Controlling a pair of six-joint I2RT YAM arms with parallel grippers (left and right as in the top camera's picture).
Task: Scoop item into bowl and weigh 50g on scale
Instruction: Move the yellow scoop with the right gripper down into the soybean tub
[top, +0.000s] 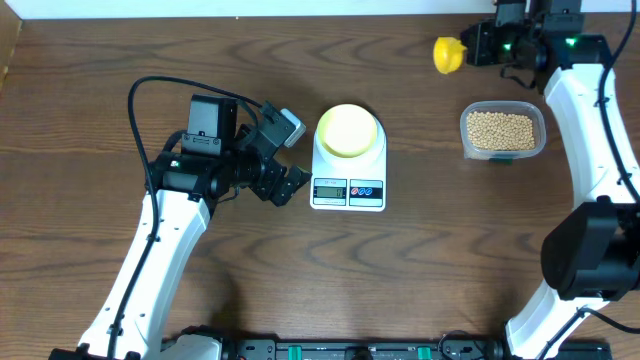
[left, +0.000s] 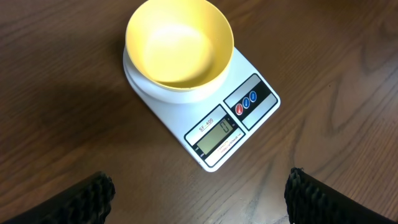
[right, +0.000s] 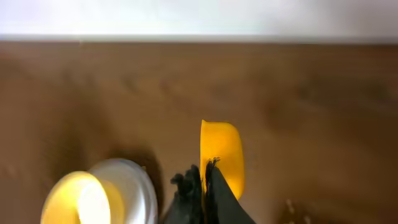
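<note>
- The right tool (top: 472, 46) is clamped tight on the handle of a yellow scoop (top: 449, 54), which it holds above the far right part of the counter (top: 90, 60). We see no beans in the scoop.
- The left tool (top: 292, 155) hovers just left of the scale (top: 347, 190) with its jaws spread wide and nothing between them.
- The beans (top: 502, 130) all lie in a clear container (top: 466, 140) on the right side of the counter, nearer to us than the scoop and well apart from the scale.
- The pale-yellow bowl (left: 179, 43) sits centred on the scale's platform, and the left wrist view shows it empty. The display (left: 214, 137) is lit, and it reads 0.
- We judge the step in hand to be the first scoop: the scoop is gripped, but no filling has begun.
- The next move calls for bringing the scoop nearer and down into the container and digging its mouth under the beans. It then has to be lifted level and carried left to the bowl.
- Tipping should be gentle, since round beans roll and the bowl is small.
</note>
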